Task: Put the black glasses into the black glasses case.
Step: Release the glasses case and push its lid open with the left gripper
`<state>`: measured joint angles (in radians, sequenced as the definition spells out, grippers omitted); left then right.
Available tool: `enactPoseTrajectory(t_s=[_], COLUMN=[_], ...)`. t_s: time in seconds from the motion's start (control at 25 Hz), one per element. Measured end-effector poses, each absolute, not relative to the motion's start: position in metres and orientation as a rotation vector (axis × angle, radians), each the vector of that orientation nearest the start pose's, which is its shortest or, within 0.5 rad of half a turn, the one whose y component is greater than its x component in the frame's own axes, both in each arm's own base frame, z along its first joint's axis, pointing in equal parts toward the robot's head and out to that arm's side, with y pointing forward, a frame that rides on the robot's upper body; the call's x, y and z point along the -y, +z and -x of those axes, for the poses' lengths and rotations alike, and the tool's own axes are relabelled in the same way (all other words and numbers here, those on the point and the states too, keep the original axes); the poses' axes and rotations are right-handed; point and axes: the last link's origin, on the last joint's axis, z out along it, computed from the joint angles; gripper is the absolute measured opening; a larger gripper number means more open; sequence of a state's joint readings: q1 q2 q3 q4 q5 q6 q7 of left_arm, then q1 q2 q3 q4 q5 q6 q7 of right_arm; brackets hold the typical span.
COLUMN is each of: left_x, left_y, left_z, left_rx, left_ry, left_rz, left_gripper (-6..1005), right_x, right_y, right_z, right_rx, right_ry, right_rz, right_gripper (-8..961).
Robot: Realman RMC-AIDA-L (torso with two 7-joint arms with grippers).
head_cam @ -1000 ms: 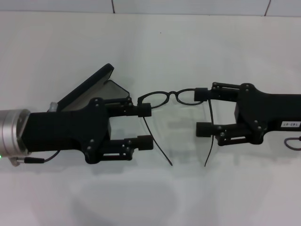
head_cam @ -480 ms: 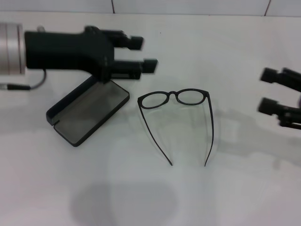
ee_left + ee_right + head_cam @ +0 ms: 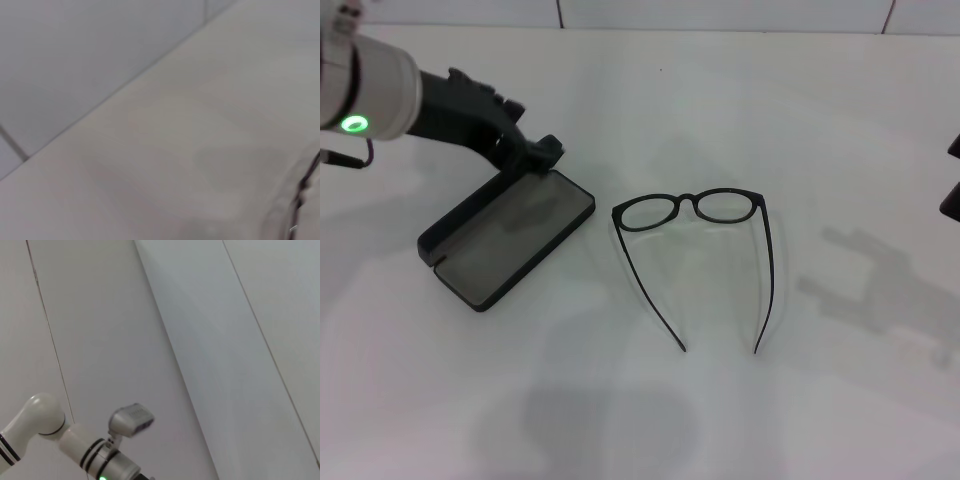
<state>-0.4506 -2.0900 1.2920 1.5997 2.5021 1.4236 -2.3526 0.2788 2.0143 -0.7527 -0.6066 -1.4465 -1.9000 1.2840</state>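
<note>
Head view: both tools w/drawn since.

Setting: robot test station, lab-type. Evidence: plain white bench [image 3: 740,110], bare and uniform, running to a far edge; white panelled wall [image 3: 720,12] with thin dark seams directly behind that edge; white jointed robot arm [image 3: 60,440] with green indicator light before the same panelling.
</note>
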Motion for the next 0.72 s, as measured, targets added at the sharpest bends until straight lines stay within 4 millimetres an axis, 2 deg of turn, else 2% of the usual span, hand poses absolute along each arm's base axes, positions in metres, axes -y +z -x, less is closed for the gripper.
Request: enactPoseTrajectory(t_s=[0.12,0.28,0.72], left_x=[-0.363,-0.365,-0.373], left_y=[0.039,0.037,0.022], left_z=[0.172,0.174,0.193], left_rx=[0.574,0.574,0.664], left_ry=[0.270,0.306,0.469], left_rz=[2.465,2.445,2.441], left_gripper=[686,681,662], right_x=[-0.260,-0.262,-0.270], right_y=[0.064,0.064,0.063], right_z=[-0.277,-0.276,-0.274], right_rx=[-0.492,-0.479,-0.466], right_ry=[1.359,1.352,1.338], right_rz=[2.423,2.423,2.414], right_gripper=[836,835,834])
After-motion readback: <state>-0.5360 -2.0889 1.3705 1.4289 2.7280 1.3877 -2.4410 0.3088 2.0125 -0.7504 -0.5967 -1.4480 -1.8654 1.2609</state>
